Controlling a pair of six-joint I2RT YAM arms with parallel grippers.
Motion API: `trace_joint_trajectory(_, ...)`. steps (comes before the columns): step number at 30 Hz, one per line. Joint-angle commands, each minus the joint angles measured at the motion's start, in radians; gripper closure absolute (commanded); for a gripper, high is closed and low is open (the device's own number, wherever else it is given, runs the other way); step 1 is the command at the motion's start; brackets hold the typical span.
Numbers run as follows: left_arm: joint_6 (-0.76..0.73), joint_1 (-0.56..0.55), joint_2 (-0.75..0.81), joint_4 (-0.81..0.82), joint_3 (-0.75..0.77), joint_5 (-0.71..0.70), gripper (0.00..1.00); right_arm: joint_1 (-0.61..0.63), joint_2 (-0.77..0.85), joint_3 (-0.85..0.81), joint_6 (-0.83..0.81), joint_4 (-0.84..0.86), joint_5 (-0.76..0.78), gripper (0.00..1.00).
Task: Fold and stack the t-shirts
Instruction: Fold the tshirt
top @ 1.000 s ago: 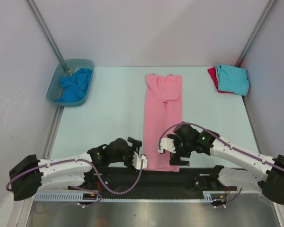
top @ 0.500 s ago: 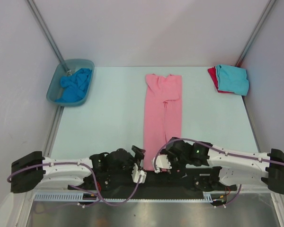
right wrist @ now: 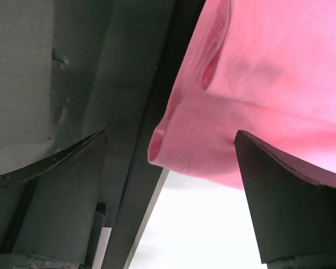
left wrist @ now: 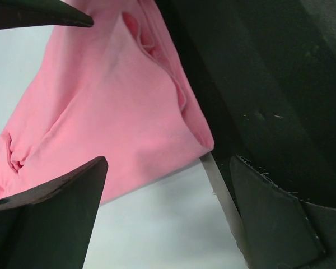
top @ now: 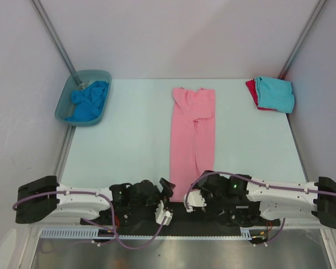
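The light pink t-shirt [top: 192, 134] lies as a long narrow strip down the middle of the table. My left gripper [top: 167, 204] is open at the left of its near hem, and my right gripper [top: 191, 200] is open at the right of that hem. In the left wrist view the pink hem corner [left wrist: 117, 112] lies just beyond my open gripper [left wrist: 168, 218], with nothing between the fingers. In the right wrist view the hem corner [right wrist: 257, 84] lies just beyond my open gripper [right wrist: 171, 196]. The turquoise t-shirt [top: 275, 94] lies folded on the red t-shirt [top: 251, 88] at the back right. The blue t-shirt [top: 89, 100] is crumpled in the tub.
The translucent grey-blue tub [top: 64, 103] stands at the back left by the wall. A black mounting strip [top: 213, 221] runs along the table's near edge, right under both grippers. White walls close in the sides and back.
Both grippers have drawn back toward the near edge and come down low at the pink shirt's near hem. The shirts have not moved.
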State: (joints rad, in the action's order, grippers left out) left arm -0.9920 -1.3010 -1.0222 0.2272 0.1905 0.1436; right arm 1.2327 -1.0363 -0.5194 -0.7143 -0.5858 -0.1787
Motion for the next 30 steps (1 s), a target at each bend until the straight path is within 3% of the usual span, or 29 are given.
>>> trace_joint_trajectory(1,-0.054,-0.017,-0.024,0.049,0.018,0.037,0.03,-0.004,0.028,0.016,-0.024,0.026,0.036,0.0)
trace_joint_trajectory(9,-0.054,-0.02,-0.14,0.064,0.087,-0.002,0.07,-0.009,0.038,0.039,-0.043,0.049,0.077,0.0)
trace_joint_trajectory(30,-0.011,-0.018,-0.15,0.127,0.07,0.016,0.14,-0.016,0.035,0.154,-0.175,0.156,0.229,0.0)
